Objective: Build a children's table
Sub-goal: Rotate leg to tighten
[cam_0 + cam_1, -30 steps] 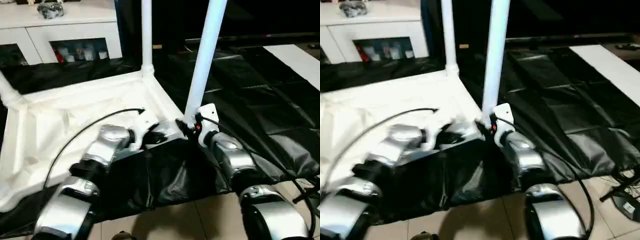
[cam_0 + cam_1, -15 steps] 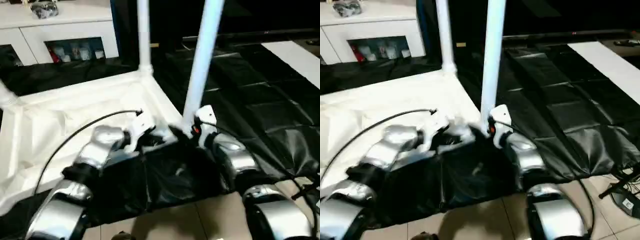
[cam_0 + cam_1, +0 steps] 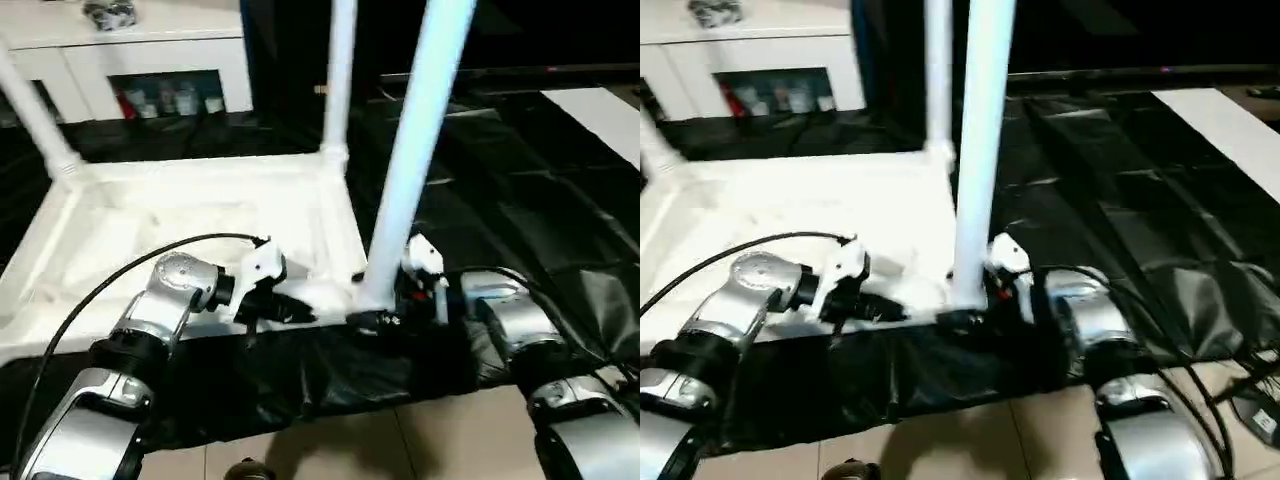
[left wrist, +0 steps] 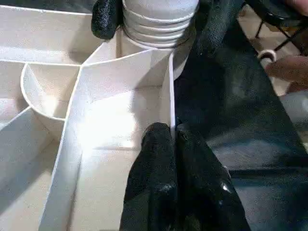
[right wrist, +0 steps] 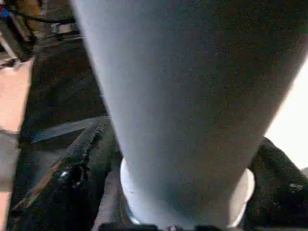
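The children's table (image 3: 150,230) lies upside down on a black sheet, its ribbed white underside facing up. White tube legs stand in the far right corner (image 3: 338,80) and the far left corner (image 3: 35,110). A third leg (image 3: 415,150) rises from the near right corner socket. My right gripper (image 3: 378,318) is shut on the base of that leg, with a finger (image 5: 82,178) on each side of its threaded collar (image 4: 159,19). Just left of that corner, my left gripper (image 4: 172,132) is shut on the thin near rim (image 4: 171,96) of the table top.
A white cabinet (image 3: 130,60) with glass doors stands at the back left. The black sheet (image 3: 520,180) spreads to the right, with a white panel (image 3: 600,110) beyond it. Beige floor tiles (image 3: 400,440) run along the near edge, and cables (image 3: 1250,390) lie at the right.
The table has shifted on the black sheet. Both grippers keep their places at the near right corner, the left on the rim and the right at the leg's base.
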